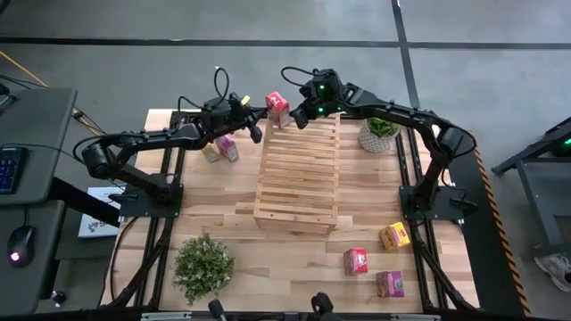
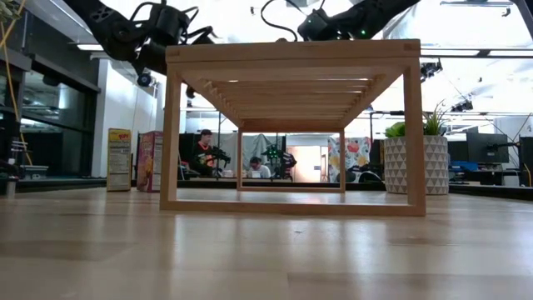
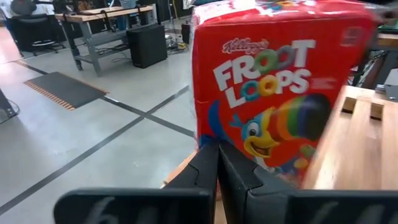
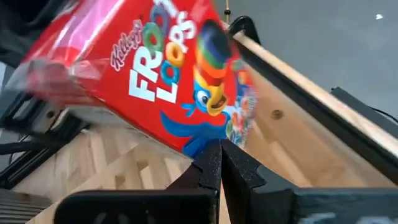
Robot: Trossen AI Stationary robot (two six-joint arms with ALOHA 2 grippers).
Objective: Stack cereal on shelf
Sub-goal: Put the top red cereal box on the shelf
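The light-wood slatted shelf [image 1: 297, 178] fills the middle of the table. A red Froot Loops cereal box [image 1: 277, 109] stands upright at the far left corner of the shelf's top. My left gripper [image 1: 257, 131] is shut, just left of the box, and its wrist view shows the box's printed face [image 3: 280, 87] close ahead. My right gripper [image 1: 303, 115] is shut too, just right of the box [image 4: 168, 81]. A yellow box and a pink box [image 1: 220, 149] stand on the table left of the shelf. Three more boxes [image 1: 375, 260] lie near the right near corner. My left gripper [image 3: 217, 155] points its shut fingers at the lower part of the red box from the table's left; I cannot tell whether it touches. My right gripper [image 4: 219, 152] has its shut fingertips at the box's lower edge [image 4: 202, 140], coming from the right; whether they touch, I cannot tell.
A potted plant in a patterned white pot [image 1: 379, 134] stands right of the shelf's far end, and a bushy plant [image 1: 203, 265] sits near the left near corner. In the low view the yellow box [image 2: 119, 159] and pink box [image 2: 150, 161] stand left of the shelf frame [image 2: 291, 125].
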